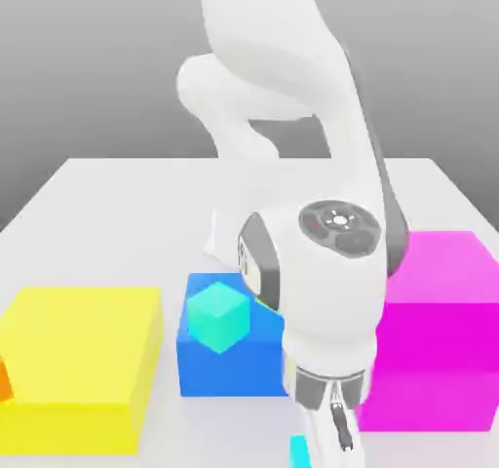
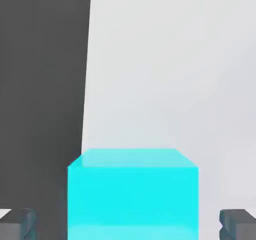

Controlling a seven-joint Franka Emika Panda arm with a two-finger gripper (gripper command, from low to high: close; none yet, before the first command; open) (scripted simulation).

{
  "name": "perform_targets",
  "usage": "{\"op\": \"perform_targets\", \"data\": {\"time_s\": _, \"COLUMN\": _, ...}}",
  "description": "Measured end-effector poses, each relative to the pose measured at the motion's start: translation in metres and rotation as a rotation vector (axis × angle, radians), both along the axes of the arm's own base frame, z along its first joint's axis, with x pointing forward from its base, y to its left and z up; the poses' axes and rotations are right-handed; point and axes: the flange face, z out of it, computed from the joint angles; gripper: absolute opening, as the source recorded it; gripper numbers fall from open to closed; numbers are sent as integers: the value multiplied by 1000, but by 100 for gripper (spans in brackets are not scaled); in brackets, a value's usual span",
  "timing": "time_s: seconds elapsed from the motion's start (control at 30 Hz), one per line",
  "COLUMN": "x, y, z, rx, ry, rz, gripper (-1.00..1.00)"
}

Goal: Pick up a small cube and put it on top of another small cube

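The small cube [image 2: 132, 194], bright cyan, sits on the white table between my two fingers. My gripper [image 2: 128, 225] is open around it, with a gap left on each side between cube and fingertips [image 2: 18, 224]. In the exterior view my gripper [image 1: 333, 439] reaches down to the table's front edge, and a sliver of the small cube [image 1: 299, 451] peeks out on its left side. Another small cube [image 1: 216, 317], turquoise, rests on top of a larger blue block [image 1: 229, 364].
A big yellow block [image 1: 78, 364] stands on the exterior view's left and a big magenta block [image 1: 439, 330] on its right, close to my arm. A yellow-green bit [image 1: 263, 305] shows on top of the blue block. The table edge [image 2: 86, 109] runs close beside the cyan cube.
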Motion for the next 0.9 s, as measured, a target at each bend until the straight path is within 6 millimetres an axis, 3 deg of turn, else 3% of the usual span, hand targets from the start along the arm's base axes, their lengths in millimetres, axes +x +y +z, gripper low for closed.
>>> {"op": "perform_targets", "data": {"time_s": 0.17, "x": 1, "y": 1, "z": 1, "rx": 5, "ry": -6, "rz": -4, "gripper": -100}}
{"op": "perform_targets", "data": {"time_s": 0.33, "x": -3, "y": -4, "z": 56, "rx": -12, "ry": 4, "rz": 3, "gripper": -100}}
{"op": "perform_targets", "data": {"time_s": 0.7, "x": -59, "y": -75, "z": 137, "rx": -124, "ry": 46, "rz": 20, "gripper": -100}}
{"op": "perform_targets", "data": {"time_s": 0.9, "x": -100, "y": -99, "z": 180, "rx": -94, "ry": 39, "rz": 30, "gripper": -100}}
